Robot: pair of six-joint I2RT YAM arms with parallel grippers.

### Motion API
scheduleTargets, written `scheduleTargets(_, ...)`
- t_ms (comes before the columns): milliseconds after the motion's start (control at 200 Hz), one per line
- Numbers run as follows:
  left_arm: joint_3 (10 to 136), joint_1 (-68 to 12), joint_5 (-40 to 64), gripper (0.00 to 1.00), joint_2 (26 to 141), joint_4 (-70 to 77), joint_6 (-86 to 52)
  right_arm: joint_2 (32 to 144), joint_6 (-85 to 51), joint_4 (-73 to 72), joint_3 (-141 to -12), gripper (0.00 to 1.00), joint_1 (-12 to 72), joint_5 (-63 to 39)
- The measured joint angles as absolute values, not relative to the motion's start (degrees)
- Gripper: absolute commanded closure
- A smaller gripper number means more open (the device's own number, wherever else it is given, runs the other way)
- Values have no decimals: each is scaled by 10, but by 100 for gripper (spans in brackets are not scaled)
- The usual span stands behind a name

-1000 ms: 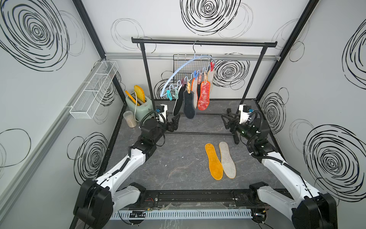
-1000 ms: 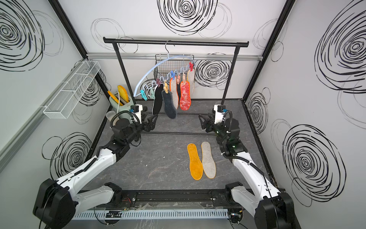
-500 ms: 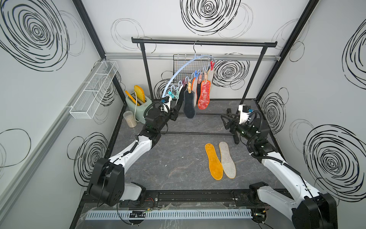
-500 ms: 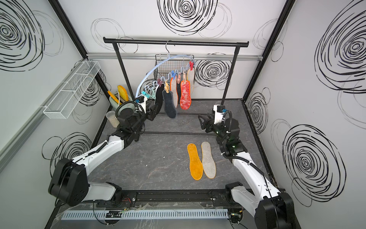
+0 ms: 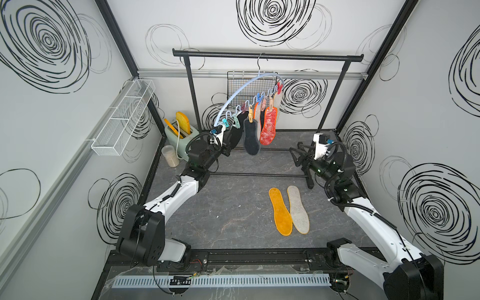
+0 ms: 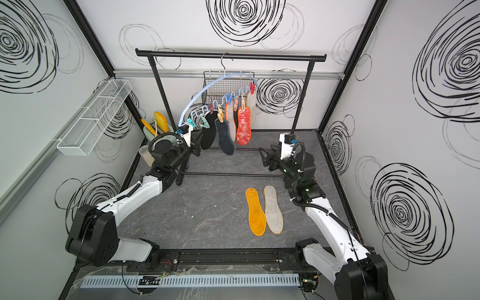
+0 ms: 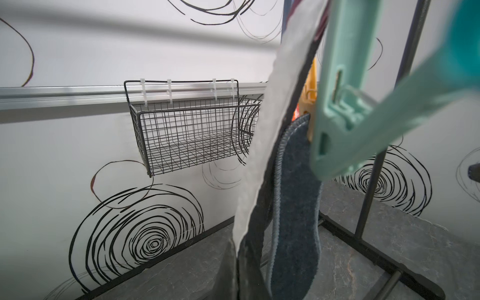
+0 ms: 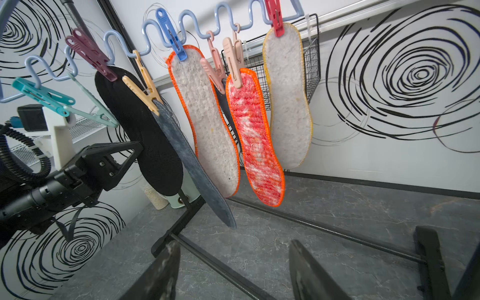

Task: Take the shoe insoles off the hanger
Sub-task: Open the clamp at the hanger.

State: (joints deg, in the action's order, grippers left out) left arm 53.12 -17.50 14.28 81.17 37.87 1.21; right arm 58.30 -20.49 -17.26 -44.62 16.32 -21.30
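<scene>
Black insole (image 8: 140,124), is that what the left claw (image 8: 136,149) has? asks the trainee.

Yes, says the operator. Its jaws are shut on the lower part, which runs down between them in the left wrist view. The top is still under the maroon peg (image 8: 89,50), so nothing is free yet.

Why grip so low?

Likely so a downward tug slides it out of the peg, and the low end is what the arm reaches. The hanger (image 5: 228,102) hangs by its hook from the rail (image 5: 267,55) and tilts down toward that arm, perhaps drawn by the grip.

And the right claw (image 8: 235,270)?

Jaws apart, nothing between them, facing the row. It looks placed to take the next one, or to steady the hanger.

Where do the others stand?

Orange insole (image 5: 280,211) and grey insole (image 5: 298,209) lie side by side on the floor (image 5: 233,207) near the right arm. The rest, with the dark grey insole (image 8: 192,161) just beside the black, are pegged
</scene>
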Motion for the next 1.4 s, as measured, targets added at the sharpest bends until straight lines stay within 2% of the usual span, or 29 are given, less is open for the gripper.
scheduleTargets(200,531,-175,143,100,812,379,20,616,-210,-149,-538,36,191,-233)
scheduleTargets(470,531,-174,143,100,812,378,24,717,-161,-123,-731,38,278,-269)
scheduleTargets(600,531,-172,143,100,812,378,28,768,-61,-122,-800,38,292,-347)
scheduleTargets(855,533,-163,146,100,812,368,45,870,243,-30,-954,56,275,-474)
scheduleTargets(1125,559,-145,159,100,812,330,80,977,398,36,-1087,45,256,-538)
scheduleTargets(1401,568,-125,176,100,812,314,116,1077,425,64,-1218,44,258,-566)
